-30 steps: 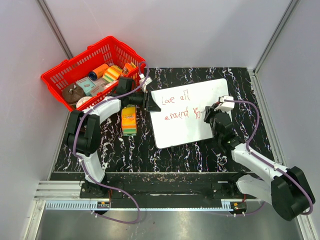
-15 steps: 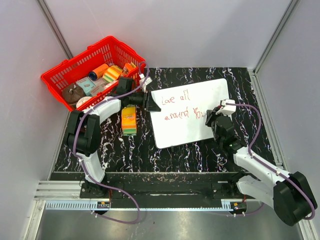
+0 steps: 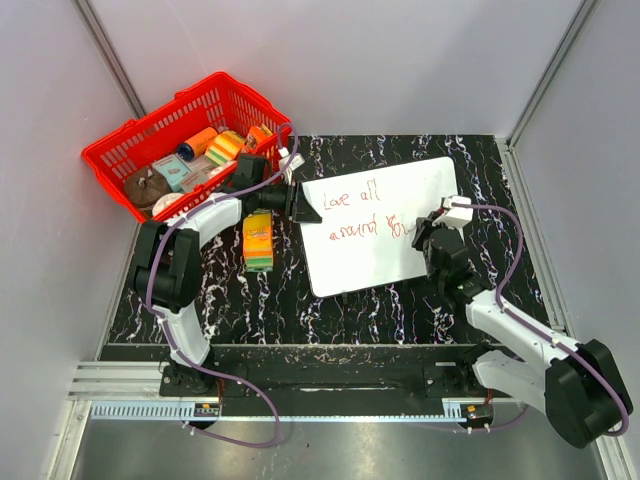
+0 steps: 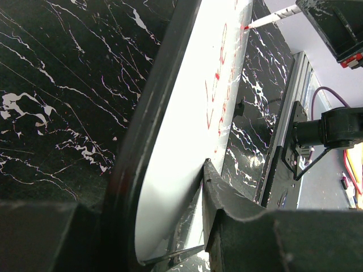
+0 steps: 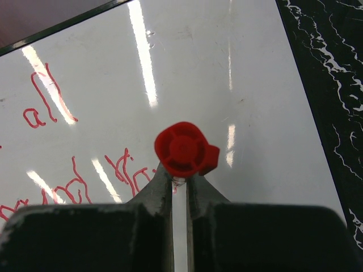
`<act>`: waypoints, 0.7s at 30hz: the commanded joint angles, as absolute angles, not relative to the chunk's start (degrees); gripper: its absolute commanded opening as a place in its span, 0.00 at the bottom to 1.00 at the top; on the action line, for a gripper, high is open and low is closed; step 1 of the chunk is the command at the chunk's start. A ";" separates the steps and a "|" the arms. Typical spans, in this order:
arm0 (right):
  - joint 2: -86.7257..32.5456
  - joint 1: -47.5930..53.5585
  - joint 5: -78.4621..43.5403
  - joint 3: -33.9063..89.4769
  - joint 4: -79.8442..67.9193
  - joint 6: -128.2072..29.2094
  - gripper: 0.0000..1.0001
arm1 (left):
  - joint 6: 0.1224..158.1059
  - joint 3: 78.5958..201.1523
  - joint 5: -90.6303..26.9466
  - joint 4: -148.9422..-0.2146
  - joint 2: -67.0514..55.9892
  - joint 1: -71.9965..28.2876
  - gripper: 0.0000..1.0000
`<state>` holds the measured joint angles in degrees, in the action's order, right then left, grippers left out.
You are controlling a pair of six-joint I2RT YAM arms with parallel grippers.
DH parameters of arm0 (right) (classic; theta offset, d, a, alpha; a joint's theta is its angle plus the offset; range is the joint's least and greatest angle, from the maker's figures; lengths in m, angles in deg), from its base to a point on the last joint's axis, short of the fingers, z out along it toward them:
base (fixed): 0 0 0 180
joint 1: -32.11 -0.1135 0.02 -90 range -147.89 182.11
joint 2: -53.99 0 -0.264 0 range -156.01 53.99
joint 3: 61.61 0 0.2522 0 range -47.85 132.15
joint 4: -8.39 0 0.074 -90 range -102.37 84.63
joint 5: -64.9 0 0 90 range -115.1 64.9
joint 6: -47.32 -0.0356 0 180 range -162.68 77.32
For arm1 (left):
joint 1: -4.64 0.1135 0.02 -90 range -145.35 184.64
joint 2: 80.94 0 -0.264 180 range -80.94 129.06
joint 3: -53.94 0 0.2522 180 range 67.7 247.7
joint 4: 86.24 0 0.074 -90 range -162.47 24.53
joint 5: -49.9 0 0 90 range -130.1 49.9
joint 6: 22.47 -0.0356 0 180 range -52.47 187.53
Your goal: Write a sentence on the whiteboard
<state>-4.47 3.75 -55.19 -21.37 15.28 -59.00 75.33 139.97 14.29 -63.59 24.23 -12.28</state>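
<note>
The whiteboard (image 3: 385, 250) lies tilted on the black marbled table. The sentence (image 3: 362, 212) runs across it in two red handwritten lines, also seen in the right wrist view (image 5: 122, 170). My left gripper (image 3: 304, 208) is shut on the whiteboard's left edge, with the rim (image 4: 144, 141) between its fingers (image 4: 227, 218). My right gripper (image 3: 432, 228) is shut on a white pen, and its red cap (image 5: 184, 148) sticks up between the fingers (image 5: 161, 181). The pen's tip (image 4: 248, 26) meets the board at the end of the second line.
A red basket (image 3: 120, 150) with several packets stands at the back left. A colourful packet (image 3: 258, 240) lies on the table beside the whiteboard's left edge. Grey walls close in the left, back and right sides.
My right gripper has shifted slightly with the pen at the end of the second line, where a few more red strokes show. The left gripper has kept its hold.
</note>
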 commanded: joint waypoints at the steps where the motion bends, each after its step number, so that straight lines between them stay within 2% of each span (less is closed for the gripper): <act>1: -6.65 4.69 -57.36 -17.70 17.48 -58.15 0.00 | 56.55 138.46 -6.53 -65.71 26.90 -13.99 0.00; 21: -7.80 5.48 -54.90 -17.88 18.63 -58.68 0.00 | 56.37 138.55 -6.62 -65.35 26.99 -14.16 0.00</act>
<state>-7.94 4.80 -55.47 -18.24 17.48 -58.56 75.33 139.97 14.27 -63.57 24.23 -12.31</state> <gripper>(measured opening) 0.085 0.332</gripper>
